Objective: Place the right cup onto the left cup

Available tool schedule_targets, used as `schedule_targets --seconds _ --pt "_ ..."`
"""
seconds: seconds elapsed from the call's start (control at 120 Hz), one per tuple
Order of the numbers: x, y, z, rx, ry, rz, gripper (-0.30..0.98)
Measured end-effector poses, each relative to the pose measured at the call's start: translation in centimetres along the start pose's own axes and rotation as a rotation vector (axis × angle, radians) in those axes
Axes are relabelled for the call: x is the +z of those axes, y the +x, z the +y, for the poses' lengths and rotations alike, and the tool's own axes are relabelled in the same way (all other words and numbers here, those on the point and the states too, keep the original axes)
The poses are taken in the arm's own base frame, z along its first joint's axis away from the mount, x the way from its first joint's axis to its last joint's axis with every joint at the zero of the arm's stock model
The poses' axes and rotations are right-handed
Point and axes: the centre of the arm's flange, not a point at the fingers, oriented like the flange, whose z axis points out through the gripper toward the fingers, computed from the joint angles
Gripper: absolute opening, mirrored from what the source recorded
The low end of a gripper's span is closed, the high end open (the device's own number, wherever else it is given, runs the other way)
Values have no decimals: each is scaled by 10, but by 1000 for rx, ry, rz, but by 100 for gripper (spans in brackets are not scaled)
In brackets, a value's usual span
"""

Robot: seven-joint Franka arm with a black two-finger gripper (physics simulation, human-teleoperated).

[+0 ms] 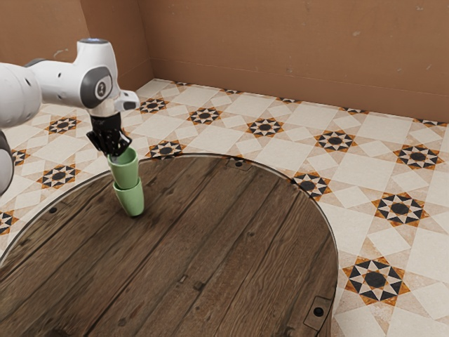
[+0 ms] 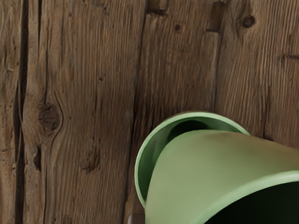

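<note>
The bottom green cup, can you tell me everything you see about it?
The bottom cup is pale green and smooth, maybe plastic or ceramic, with a round rim and sides that narrow downward. It stands mouth up on the wooden table. The upper cup, also green, has its lower end inside the mouth; I can't tell exactly where they touch. No handle or crack shows.

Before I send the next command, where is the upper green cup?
The upper green cup is toward the exterior view's left, just below the end effector, with its lower end at the mouth of the lower cup.
</note>
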Motion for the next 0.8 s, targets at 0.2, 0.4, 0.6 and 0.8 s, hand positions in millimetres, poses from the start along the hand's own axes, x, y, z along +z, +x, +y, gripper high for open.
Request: schedule_targets --seconds 0.2,0.4,0.6,0.8 --pt "4 1 1 10 -7 -3 35" --pt "-31 -2 8 34 -1 48 55" --pt "-86 -21 38 87 -8 91 63" --pt "-169 -85 81 163 -43 88 67"
